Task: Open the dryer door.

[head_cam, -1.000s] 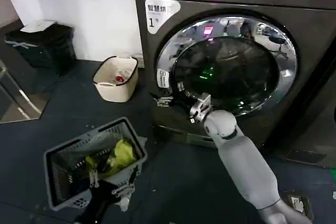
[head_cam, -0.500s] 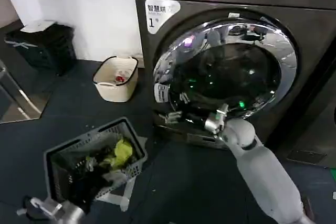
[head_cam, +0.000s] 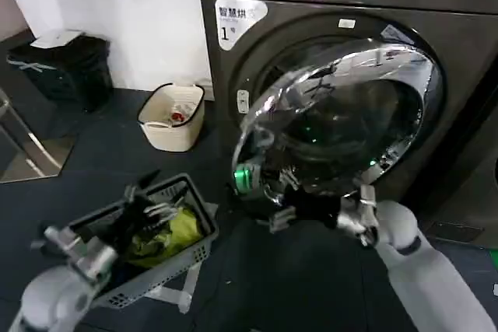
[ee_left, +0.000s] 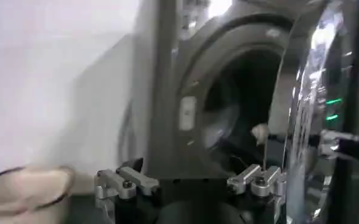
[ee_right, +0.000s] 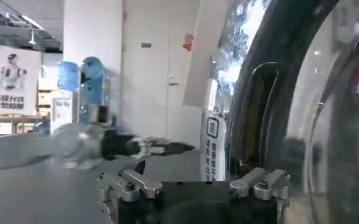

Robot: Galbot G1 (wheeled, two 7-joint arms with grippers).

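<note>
Moving dryer door rim, right fingers.

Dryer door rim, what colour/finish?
Shiny mirror-like chrome on the dryer door, around dark tinted glass; clearest in the head view.

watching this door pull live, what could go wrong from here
The dryer door is partly open, with the right gripper at its lower edge; with its fingers open it may slip off. The grey laundry basket sits on the floor left of the dryer, clear of the door's swing path. The left gripper hovers over that basket, also clear of the door.
</note>
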